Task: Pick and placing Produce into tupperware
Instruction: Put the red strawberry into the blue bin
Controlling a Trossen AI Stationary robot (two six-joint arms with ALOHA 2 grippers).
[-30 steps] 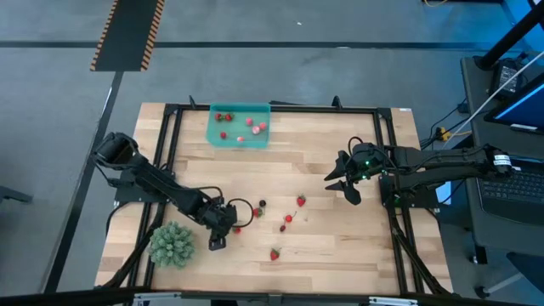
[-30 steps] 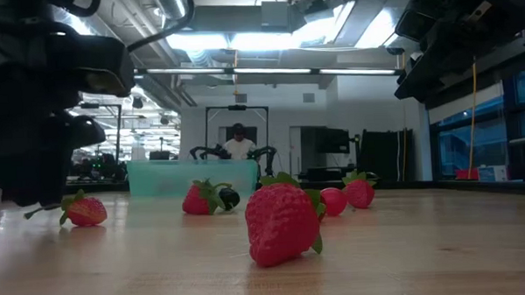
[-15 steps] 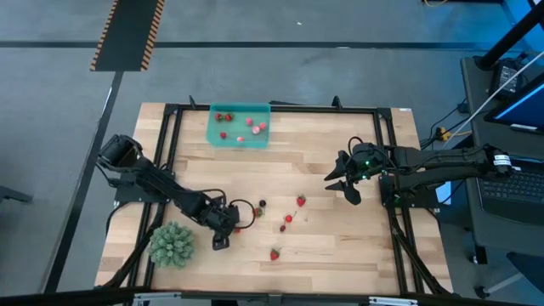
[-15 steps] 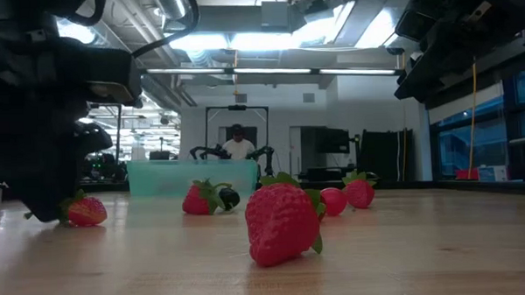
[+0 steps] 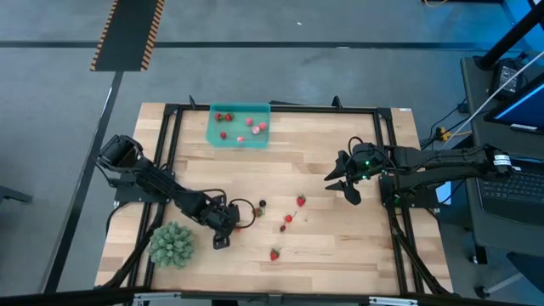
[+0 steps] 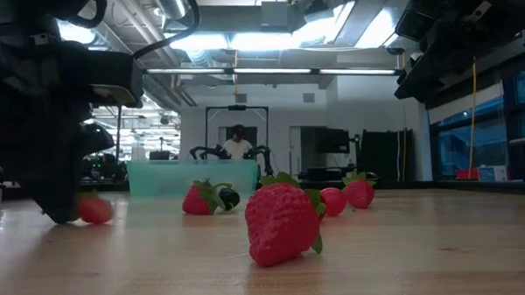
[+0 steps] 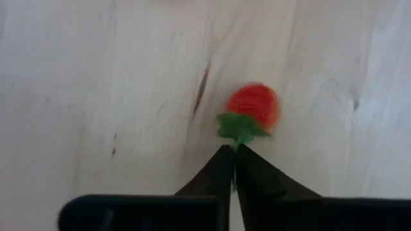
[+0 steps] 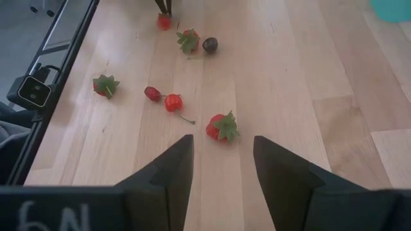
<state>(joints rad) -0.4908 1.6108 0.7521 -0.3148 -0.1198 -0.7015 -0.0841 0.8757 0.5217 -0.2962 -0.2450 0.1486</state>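
Now the left gripper (image 5: 228, 223) is down on the table near the spiky green ball (image 5: 172, 244). Its fingers are pinched shut on the green top of a little red strawberry (image 7: 253, 106). This looks like the picking-up step. Next it likely has to lift the fruit and carry it to the teal tupperware (image 5: 239, 136) at the far edge. More strawberries lie in the middle. The right gripper (image 5: 342, 184) waits open above the table.

Only readable marking: handwritten "6N" in white on dark bar (image 8: 45, 215) below right gripper's fingers (image 8: 170, 173), right wrist view.
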